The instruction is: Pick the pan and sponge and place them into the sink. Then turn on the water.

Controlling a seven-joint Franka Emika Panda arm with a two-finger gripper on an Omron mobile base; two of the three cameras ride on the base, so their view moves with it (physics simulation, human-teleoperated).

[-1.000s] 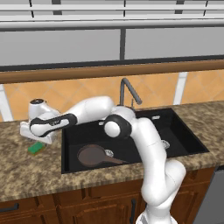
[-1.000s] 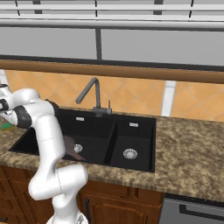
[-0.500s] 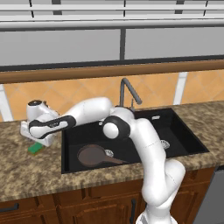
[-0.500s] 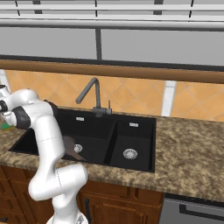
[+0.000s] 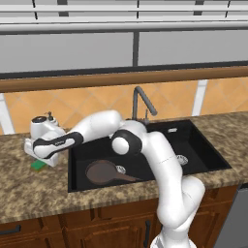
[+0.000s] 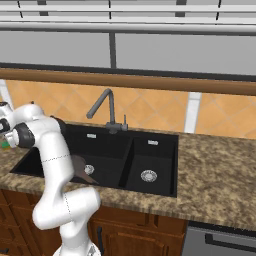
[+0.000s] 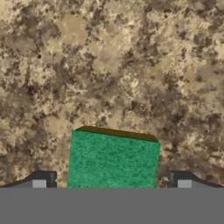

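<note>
The green sponge [image 7: 113, 161] with its yellow edge lies flat on the speckled counter, between my fingertips [image 7: 43, 180]. My gripper [image 7: 111, 181] is open and straddles it with a small gap on each side. From the left base view the sponge [image 5: 37, 165] peeks out under the gripper [image 5: 44, 160], left of the black sink [image 5: 196, 144]. The dark brown pan [image 5: 102, 171] rests in the large basin, handle pointing right. In the right base view the pan [image 6: 79, 164] shows partly behind my arm. No water runs from the faucet [image 5: 141, 99].
The white end of my arm is just behind the hand, close to the sponge. The sink's left rim is right beside the gripper. My arm stretches over the large basin. Brown granite counter [image 6: 215, 170] extends to the right of the sink [image 6: 155, 150].
The hand has sunk slightly toward the sponge on the counter. The pan and sponge have not moved.
</note>
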